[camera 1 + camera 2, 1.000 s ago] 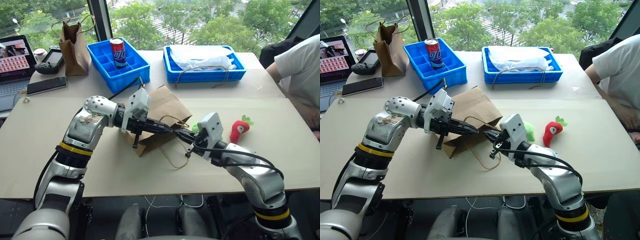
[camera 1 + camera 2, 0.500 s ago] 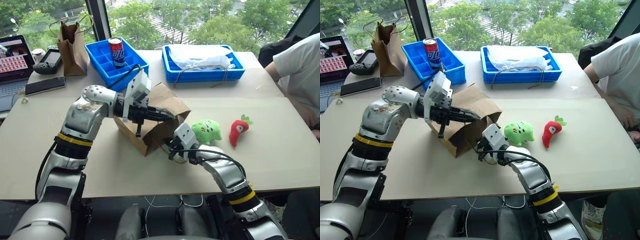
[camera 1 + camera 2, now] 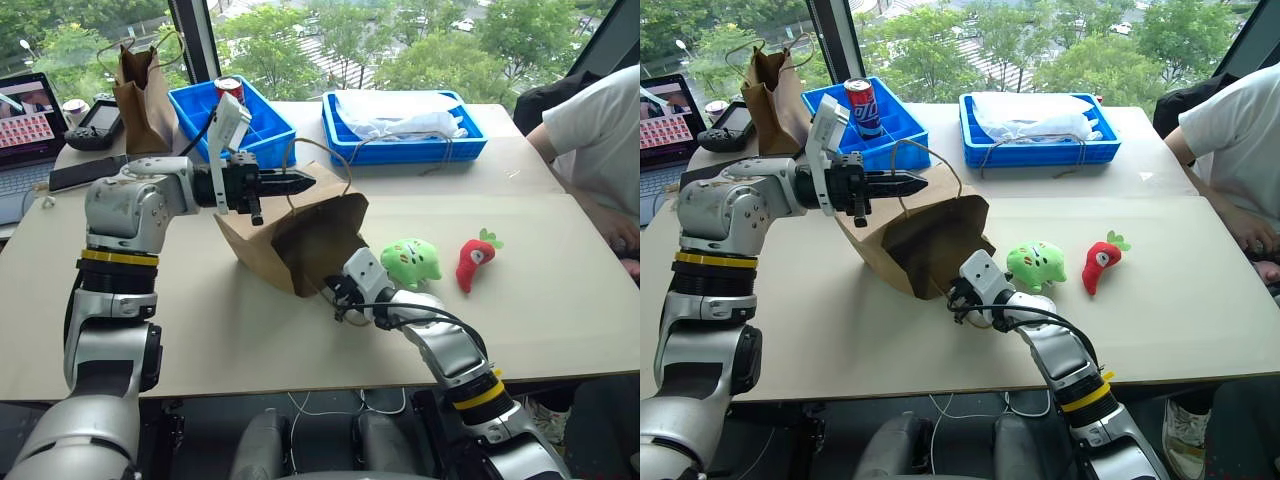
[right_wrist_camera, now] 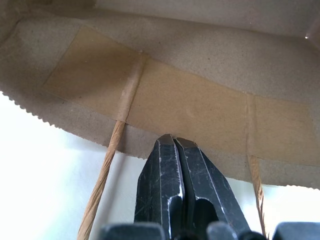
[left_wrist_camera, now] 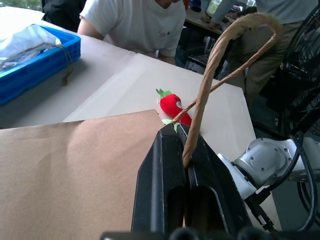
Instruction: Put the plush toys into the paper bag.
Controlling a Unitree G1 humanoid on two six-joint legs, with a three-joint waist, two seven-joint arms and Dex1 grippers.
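Note:
The light-brown paper bag (image 3: 295,240) lies on its side at the table's middle, its mouth towards the toys. My left gripper (image 3: 303,183) is shut on the bag's upper twine handle (image 5: 220,55) and holds it above the bag, so the mouth gapes. My right gripper (image 3: 336,296) is shut, its tips against the inside of the bag's lower rim (image 4: 165,100) between the ends of the other handle. Both plush toys lie on the table just right of the mouth: the lime-green plush toy (image 3: 412,262) nearer, the red strawberry plush toy (image 3: 477,260) further right.
At the back stand a blue bin (image 3: 262,125) with a red can (image 3: 232,92), a blue tray (image 3: 405,140) of white plastic, and a darker brown bag (image 3: 145,85). A laptop (image 3: 30,120) and phone (image 3: 85,172) lie far left. A person (image 3: 600,130) sits at the right.
My left gripper has risen and drawn back to the left with the handle, lifting the bag's upper side and opening its mouth. My right gripper dropped to the lower rim, then stayed.

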